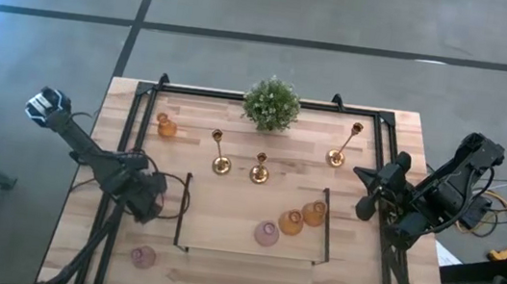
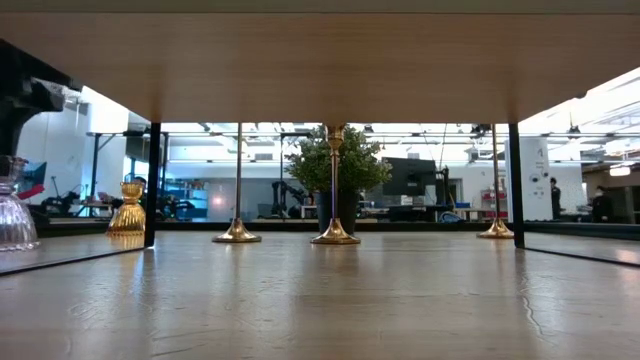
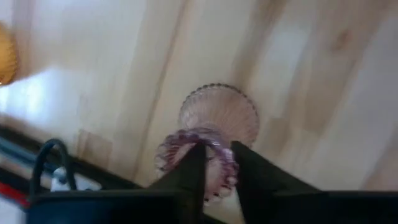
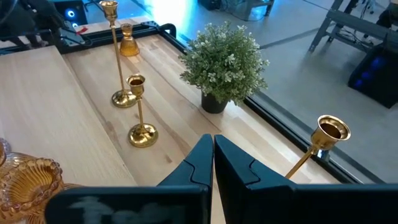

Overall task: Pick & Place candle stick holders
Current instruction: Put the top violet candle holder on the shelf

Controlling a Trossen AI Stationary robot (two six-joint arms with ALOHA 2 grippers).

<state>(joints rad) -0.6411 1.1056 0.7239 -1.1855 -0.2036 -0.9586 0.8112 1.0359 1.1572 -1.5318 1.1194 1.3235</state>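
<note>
The pink cup (image 3: 214, 134) is pinched at its rim by the left gripper (image 3: 217, 163); it could be dropped.

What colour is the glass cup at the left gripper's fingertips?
Pink, with a scalloped rim: the glass cup at the left gripper shows best in the left wrist view.

A grey concrete floor (image 1: 346, 18) crossed by dark seams surrounds the pale wood counter (image 1: 221, 245). Level across it lies a bright open workshop with white walls, ceiling lights (image 2: 620, 170), a dark monitor (image 2: 410, 178) on desks, and a person (image 2: 556, 198) standing far off.
</note>
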